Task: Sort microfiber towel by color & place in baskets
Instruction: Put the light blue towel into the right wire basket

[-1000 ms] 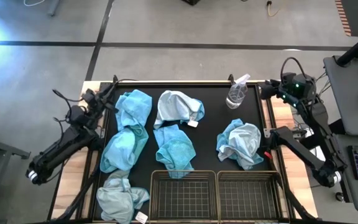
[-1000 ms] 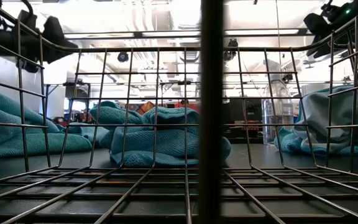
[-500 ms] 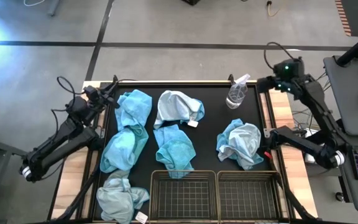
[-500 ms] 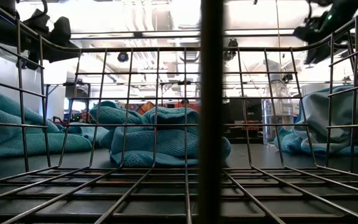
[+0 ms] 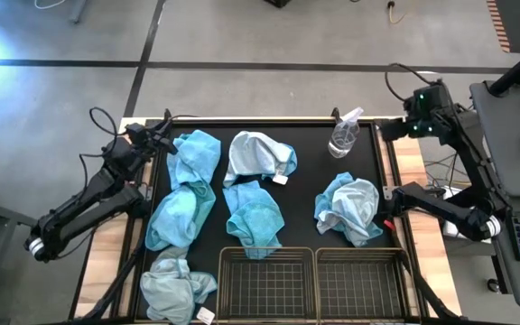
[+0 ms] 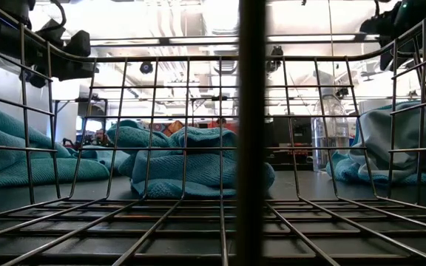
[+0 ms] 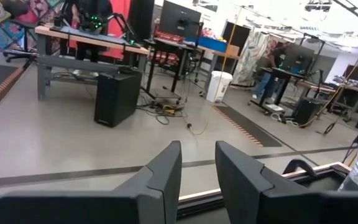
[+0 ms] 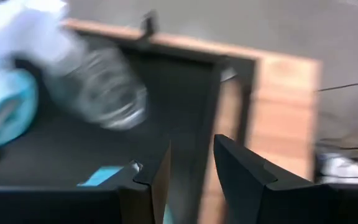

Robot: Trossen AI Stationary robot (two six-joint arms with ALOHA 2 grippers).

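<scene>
Both arms are lifting and swinging since a second ago: the left tool (image 5: 162, 142) is now reaching the far-left corner of the desk (image 5: 305, 185), just beside the far turquoise towel (image 5: 194, 153); the right tool (image 5: 404, 129) is pulling up and outward past the far-right edge, near the spray bottle (image 5: 343, 135). Nothing on the desk is shifting.

Left wrist view: left tool's fingers (image 7: 166, 171) standing a narrow gap apart, gripping nothing, aimed out across the room. Right wrist view: right tool's fingers (image 8: 157, 174) likewise slightly parted and empty, looking down on the bottle and desk corner.

Six towels are lying loose, none sorted yet:
- turquoise: far-left one, one below it (image 5: 179, 215), one at centre (image 5: 255, 217)
- pale grey-blue: far centre (image 5: 258, 155), right (image 5: 350, 208), near-left corner (image 5: 174, 289)

Both baskets (image 5: 312, 282) are sitting side by side at the near edge, holding no towels.

Step in hand, as I am judging it: first pick, left arm. Doing it well means tilting the wrist down over the cloth, widening the fingers, pinching a raised fold rather than a flat patch, and lifting clear before carrying over the neighbouring towels. Keeping one colour per basket.
</scene>
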